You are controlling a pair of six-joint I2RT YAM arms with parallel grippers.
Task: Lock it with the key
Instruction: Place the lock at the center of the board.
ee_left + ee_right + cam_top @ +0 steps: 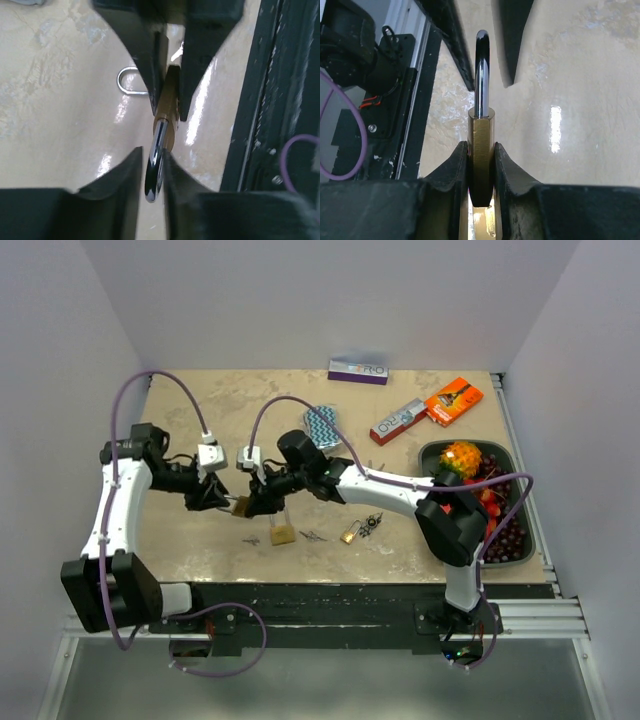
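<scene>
I hold the brass padlock [481, 140] up off the tabletop [230, 390], between the two arms left of the middle of the table. My right gripper [481, 162] is clamped on its body, pads pressed flat against both faces. My left gripper [154, 167] stands narrow around the chrome shackle [156, 150], a finger close on each side. I cannot tell whether it pinches the steel or only brackets it, since the right wrist view seems to show slim gaps there.

By my reading the task is barely begun. The lock is picked up and presented, but I see no key in it and neither gripper carries one. Fetching a key, seating it and turning it all remain. A key bunch [372, 524] lies beside a second padlock [349, 534], and there are small metal pieces near a third padlock [283, 535], too small to identify.

Both wrist views catch the held lock edge-on, so I cannot say whether the shackle is shut or sprung. The keyway is hidden between my right fingers, and a bright glint below the body could be anything.
</scene>
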